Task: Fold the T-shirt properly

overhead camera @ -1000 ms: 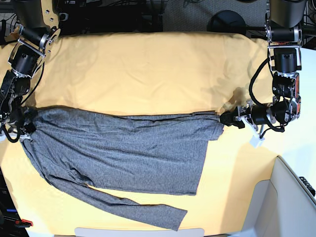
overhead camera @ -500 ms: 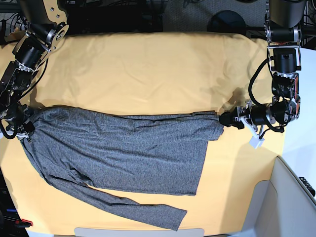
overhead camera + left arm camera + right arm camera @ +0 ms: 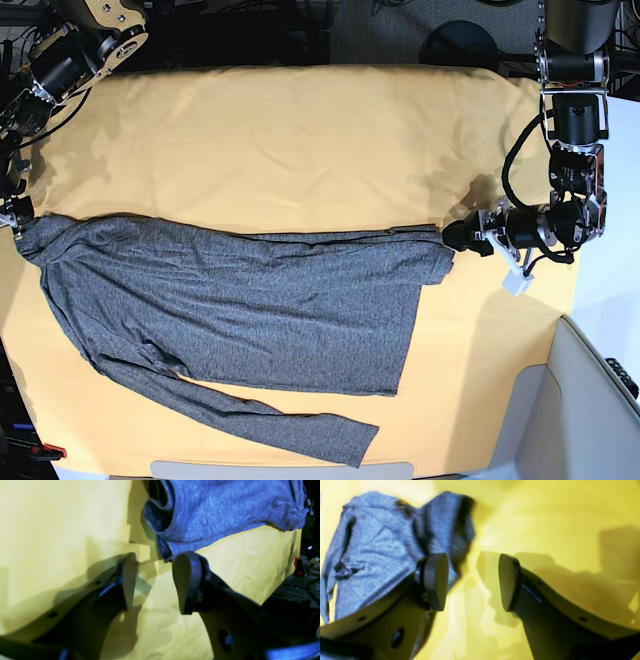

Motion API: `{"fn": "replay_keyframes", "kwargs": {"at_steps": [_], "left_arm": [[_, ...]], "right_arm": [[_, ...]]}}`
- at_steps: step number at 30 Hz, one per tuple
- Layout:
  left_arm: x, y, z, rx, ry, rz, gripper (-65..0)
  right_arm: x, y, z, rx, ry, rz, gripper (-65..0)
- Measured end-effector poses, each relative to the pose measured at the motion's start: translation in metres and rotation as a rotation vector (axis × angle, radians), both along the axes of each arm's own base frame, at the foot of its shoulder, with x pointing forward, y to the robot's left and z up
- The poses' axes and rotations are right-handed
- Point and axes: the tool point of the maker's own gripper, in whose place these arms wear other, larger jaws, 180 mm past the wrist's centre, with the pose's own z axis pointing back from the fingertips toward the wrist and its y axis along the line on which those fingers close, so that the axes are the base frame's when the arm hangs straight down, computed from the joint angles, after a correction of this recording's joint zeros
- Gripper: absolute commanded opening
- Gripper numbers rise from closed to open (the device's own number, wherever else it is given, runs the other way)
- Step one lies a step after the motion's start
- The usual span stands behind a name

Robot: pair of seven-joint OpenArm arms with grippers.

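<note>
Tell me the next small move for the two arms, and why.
Probably bring both pincers in to the T-shirt and grasp it for the next fold. The left pincer and right pincer both stand open with nothing between them, each beside an end of the T-shirt, which lies folded lengthwise with one sleeve trailing below.

The T-shirt (image 3: 240, 300) is heather-grey, mottled and plain, with long sleeves. It is laid flat across the lower half of the yellow cloth (image 3: 300, 140), lengthwise from left to right. One sleeve is stretched diagonally toward the bottom edge. Its upper edge is folded over in layers.
</note>
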Motion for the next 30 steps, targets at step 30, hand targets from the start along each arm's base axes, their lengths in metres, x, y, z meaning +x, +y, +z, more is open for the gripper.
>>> {"fn": "replay_keyframes", "kwargs": {"at_steps": [30], "left_arm": [[-0.013, -0.007, -0.012, -0.044, 0.008, 0.019, -38.3]], "right_arm": [[0.058, 0.024, -0.033, 0.103, -0.117, -0.054, -55.7]]}}
